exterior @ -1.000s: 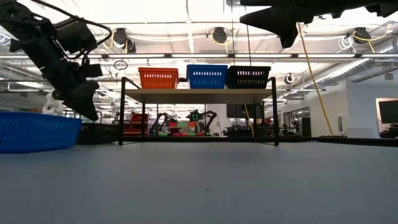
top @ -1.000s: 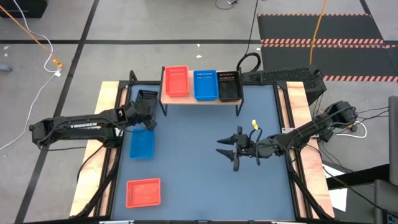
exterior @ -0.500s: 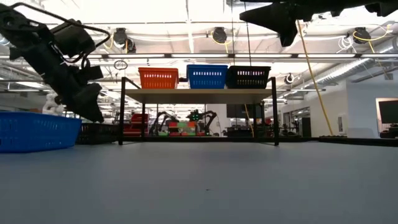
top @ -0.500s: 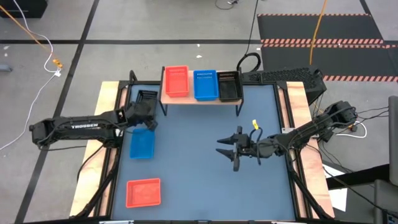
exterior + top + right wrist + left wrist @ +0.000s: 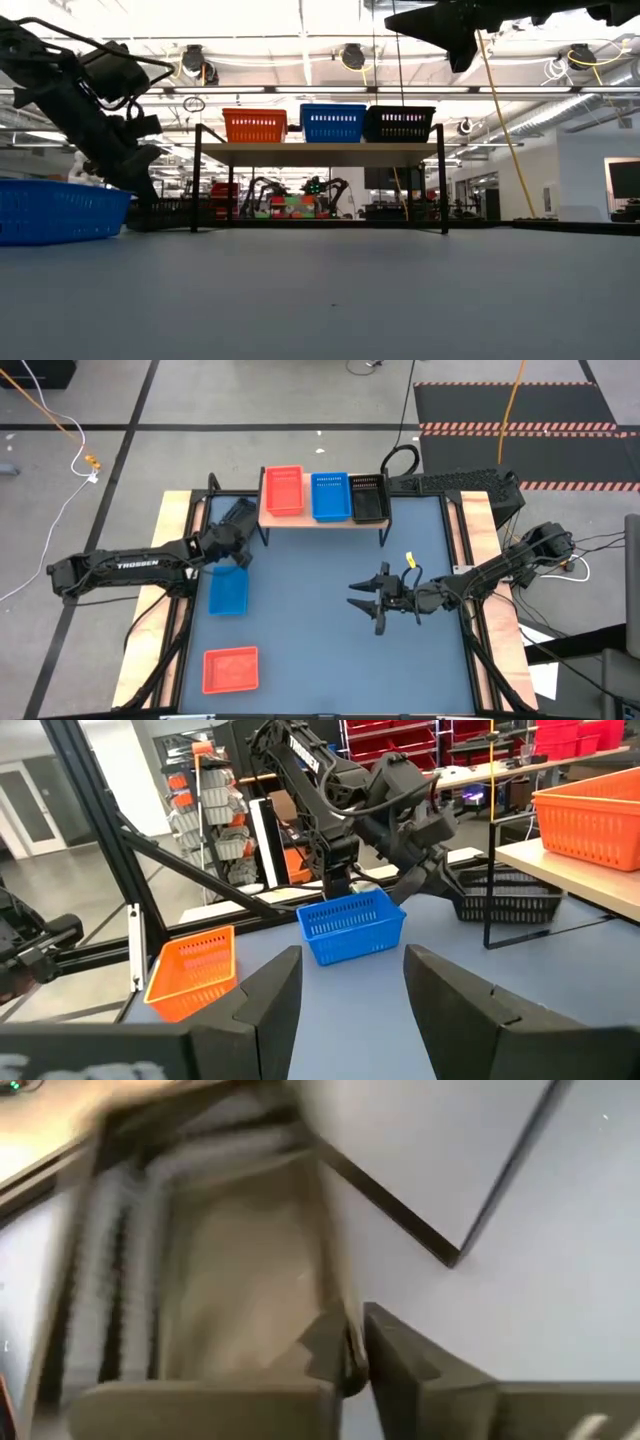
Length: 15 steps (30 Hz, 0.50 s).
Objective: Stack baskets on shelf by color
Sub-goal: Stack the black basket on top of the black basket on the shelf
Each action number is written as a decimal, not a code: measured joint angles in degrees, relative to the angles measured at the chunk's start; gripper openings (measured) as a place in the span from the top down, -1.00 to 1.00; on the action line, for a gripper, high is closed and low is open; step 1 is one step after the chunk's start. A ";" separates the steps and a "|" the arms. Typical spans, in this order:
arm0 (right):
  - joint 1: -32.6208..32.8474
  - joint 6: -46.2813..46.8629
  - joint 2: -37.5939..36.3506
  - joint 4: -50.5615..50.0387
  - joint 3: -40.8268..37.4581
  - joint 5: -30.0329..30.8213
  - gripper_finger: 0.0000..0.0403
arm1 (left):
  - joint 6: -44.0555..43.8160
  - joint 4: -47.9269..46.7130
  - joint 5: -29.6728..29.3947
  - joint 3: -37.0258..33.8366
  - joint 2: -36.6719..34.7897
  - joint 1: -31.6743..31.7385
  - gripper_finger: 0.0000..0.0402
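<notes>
On the shelf (image 5: 322, 520) stand a red basket (image 5: 283, 491), a blue basket (image 5: 329, 495) and a black basket (image 5: 368, 497), side by side. A second black basket (image 5: 236, 511) rests on the table left of the shelf. My left gripper (image 5: 238, 528) is down on it, shut on its wall. A blue basket (image 5: 228, 592) lies nearer, and a red basket (image 5: 230, 668) sits at the near left. My right gripper (image 5: 364, 603) hangs open above the table's middle right, touching nothing. My left gripper has a side wall (image 5: 335, 1295) of the black basket between its two fingers, one finger inside the basket and one outside. The fingers (image 5: 400, 1370) come slanting down from the near left. The basket's bottom (image 5: 170, 213) stays on the table.
The shelf's black legs (image 5: 196, 180) stand close to the right of the held basket. The table's wooden left edge (image 5: 172, 540) runs beside it. Open blue tabletop (image 5: 320, 650) lies between the loose baskets and my right arm.
My left gripper has barely moved, and has closed on the black basket beside the shelf.
</notes>
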 joint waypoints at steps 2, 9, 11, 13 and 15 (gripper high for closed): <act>0.00 0.00 0.00 -0.01 0.00 -0.01 0.15 | -0.71 0.12 -0.02 0.02 0.00 0.29 0.93; 0.00 0.00 0.00 -0.01 0.00 -0.01 0.15 | -4.27 -0.05 -4.10 0.04 -0.02 0.45 0.86; 0.00 0.00 0.00 -0.01 0.00 -0.01 0.15 | -5.97 -0.13 -7.27 0.04 0.00 0.45 0.88; 0.00 0.00 0.00 -0.01 0.02 -0.01 0.15 | -8.12 0.06 -10.72 0.04 -0.07 0.46 0.94; 0.00 0.24 0.00 -0.01 0.02 -0.03 0.15 | -8.82 0.94 -13.45 0.04 -0.39 0.74 0.96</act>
